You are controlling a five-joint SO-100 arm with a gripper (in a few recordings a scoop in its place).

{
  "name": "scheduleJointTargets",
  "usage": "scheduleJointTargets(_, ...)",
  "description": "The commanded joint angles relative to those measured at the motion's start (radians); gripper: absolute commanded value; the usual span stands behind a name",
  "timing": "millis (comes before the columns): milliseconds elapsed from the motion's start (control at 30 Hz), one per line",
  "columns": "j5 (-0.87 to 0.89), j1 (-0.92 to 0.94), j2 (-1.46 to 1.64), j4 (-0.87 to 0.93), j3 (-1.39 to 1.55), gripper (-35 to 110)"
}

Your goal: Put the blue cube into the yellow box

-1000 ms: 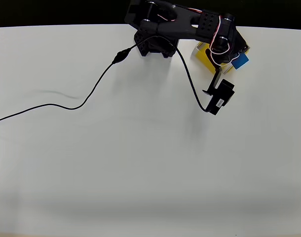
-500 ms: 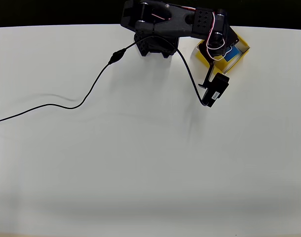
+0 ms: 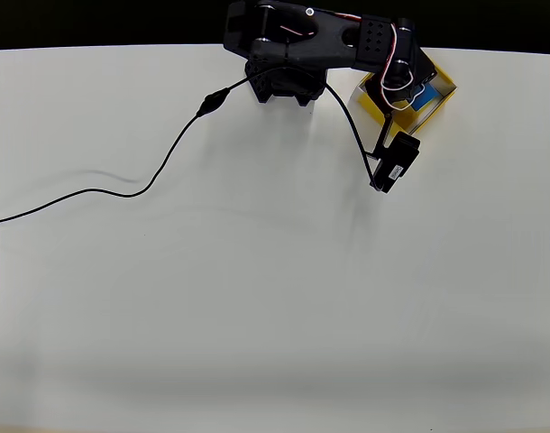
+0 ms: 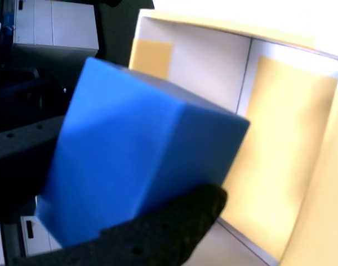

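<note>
Black arm (image 3: 320, 41) folded low along the table's far edge, wrist bent down at picture right, gripper (image 4: 119, 183) with dark fingers (image 4: 158, 233) clamped on blue cube (image 4: 136, 160).

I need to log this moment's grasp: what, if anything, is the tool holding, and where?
The tool holds the blue cube by two opposite side faces, over the yellow box.

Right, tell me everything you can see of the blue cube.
The blue cube is a solid bright-blue block with plain matte faces and crisp edges, one face lit, the others shaded. In the wrist view it sits tilted, pressed between the gripper's dark fingers, with the yellow box's pale walls and yellow floor right behind it. In the overhead view only a blue sliver shows inside the box outline, beneath the arm.
</note>
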Motion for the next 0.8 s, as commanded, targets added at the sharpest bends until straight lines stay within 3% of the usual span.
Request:
scheduleJointTargets(0,-0.005,-0.04,0.02,-0.005,-0.003,28)
scheduleJointTargets(267,-0.012,-0.034,0.017,0.0,-0.003,34)
scheduleJointTargets(500,-0.13,0.048,0.015,0.049,-0.17,28)
scheduleJointTargets(767,-0.327,0.318,0.055,0.003,-0.284,17)
